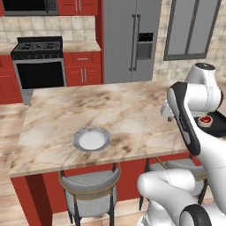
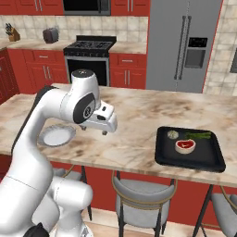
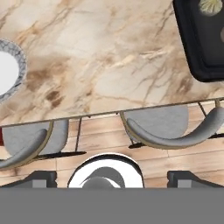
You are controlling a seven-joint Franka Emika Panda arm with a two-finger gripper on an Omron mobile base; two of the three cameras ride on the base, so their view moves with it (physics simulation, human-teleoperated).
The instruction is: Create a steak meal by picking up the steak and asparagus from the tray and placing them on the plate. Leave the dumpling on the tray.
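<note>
The black tray (image 2: 203,158) lies on the right part of the marble island. On it rest the red steak (image 2: 185,145), the green asparagus (image 2: 200,135) behind it, and the pale dumpling (image 2: 172,134) at the back left. The round plate (image 2: 57,135) with its grey ribbed rim sits well to the left near the front edge. My gripper (image 2: 95,131) hangs open and empty above the counter between plate and tray, closer to the plate. In the hand view the plate (image 3: 8,72) is at the left, while the tray (image 3: 197,43) and the dumpling (image 3: 209,4) are at the top right.
Grey stools (image 3: 166,127) stand tucked under the island's front edge. Bare marble counter (image 2: 139,139) stretches between plate and tray. A stove (image 2: 88,51) and fridge (image 2: 185,41) line the back wall, far from the island.
</note>
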